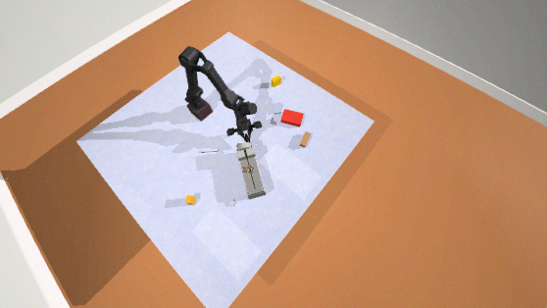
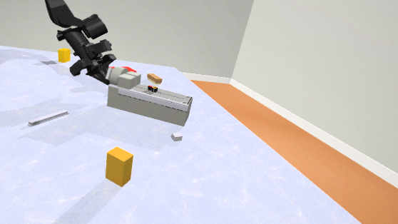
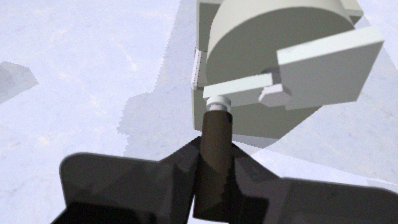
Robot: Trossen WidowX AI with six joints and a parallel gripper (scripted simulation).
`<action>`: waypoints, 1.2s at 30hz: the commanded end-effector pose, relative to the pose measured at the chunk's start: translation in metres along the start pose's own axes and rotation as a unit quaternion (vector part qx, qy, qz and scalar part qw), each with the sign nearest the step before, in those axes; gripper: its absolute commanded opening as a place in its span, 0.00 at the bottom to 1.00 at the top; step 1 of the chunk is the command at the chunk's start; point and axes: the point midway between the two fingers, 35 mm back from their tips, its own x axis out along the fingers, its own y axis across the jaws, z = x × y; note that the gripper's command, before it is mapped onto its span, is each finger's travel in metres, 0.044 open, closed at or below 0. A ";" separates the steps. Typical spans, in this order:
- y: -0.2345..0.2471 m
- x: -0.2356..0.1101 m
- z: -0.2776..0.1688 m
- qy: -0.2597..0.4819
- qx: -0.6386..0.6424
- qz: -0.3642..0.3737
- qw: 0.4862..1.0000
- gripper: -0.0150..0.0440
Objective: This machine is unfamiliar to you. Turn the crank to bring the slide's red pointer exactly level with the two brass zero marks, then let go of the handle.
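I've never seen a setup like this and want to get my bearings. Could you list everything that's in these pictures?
Crank machine: one, grey, mid-mat, slide on top.
Red pointer: one, on the slide.
Crank handle: one, dark, at the machine's far end.
Yellow blocks: two, one at the far edge, one nearer the camera.
Red block: one, right of the arm.
Tan block: one, below the red block.
Grey bar: one, thin, left of the machine.
Small grey cube: one, by the machine's near end.
Arm: one, black.
Tool: one, shut on the crank handle.
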 end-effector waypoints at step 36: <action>-0.020 0.012 -0.012 0.007 -0.004 -0.002 1.000 0.25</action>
